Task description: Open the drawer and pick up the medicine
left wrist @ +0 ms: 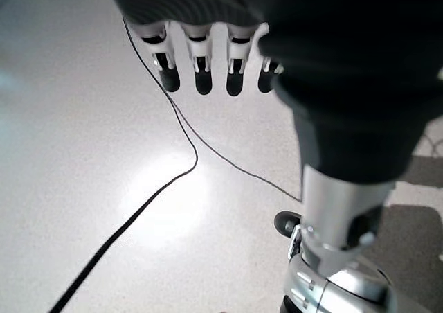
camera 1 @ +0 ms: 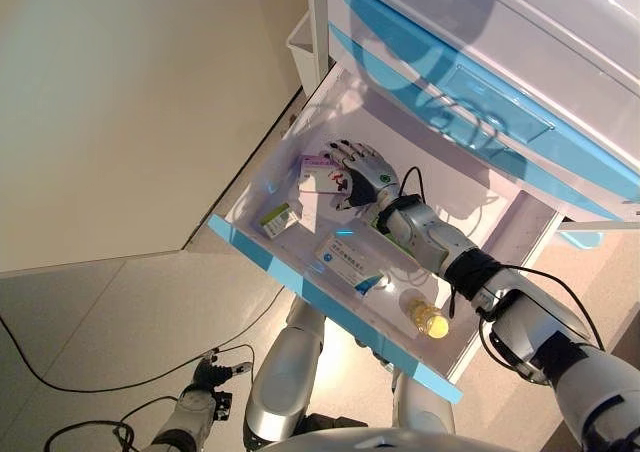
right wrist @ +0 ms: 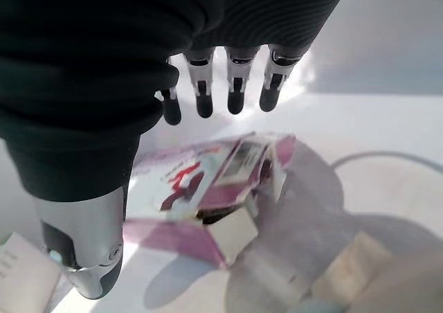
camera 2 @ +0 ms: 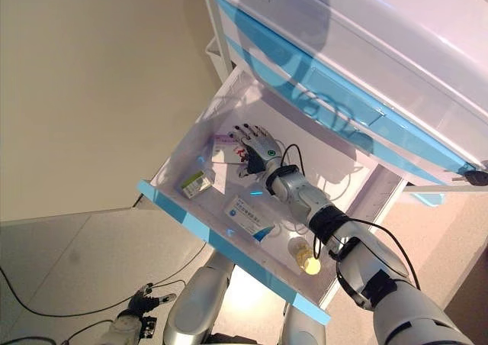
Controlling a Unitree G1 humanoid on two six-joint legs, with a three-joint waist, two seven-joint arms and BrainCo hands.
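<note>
- Drawer point(camera 1: 262, 244) already pulled out of the white-and-blue cabinet point(camera 2: 396, 62); opening step judged done.
- Right hand point(camera 1: 360, 175) reaching into the drawer, fingers point(right wrist: 202, 95) straight and released, hovering just over the pink-and-white medicine box point(right wrist: 208, 181), nothing grasped yet.
- Medicine box lying flat toward the drawer's back, one end flap open.
- Best lowered squarely over the box, thumb to one long side and fingers to the other, clenched on the body rather than the loose flap.
- Also in the drawer: small green-and-white box point(camera 1: 277, 219) by the front corner, blue-and-white box point(camera 1: 345, 260) and yellow-capped bottle point(camera 1: 426, 317) along the front.
- Left hand point(left wrist: 208, 64) hanging over the floor, fingers relaxed, empty.
- Red marking on the medicine box, print too small to read.
</note>
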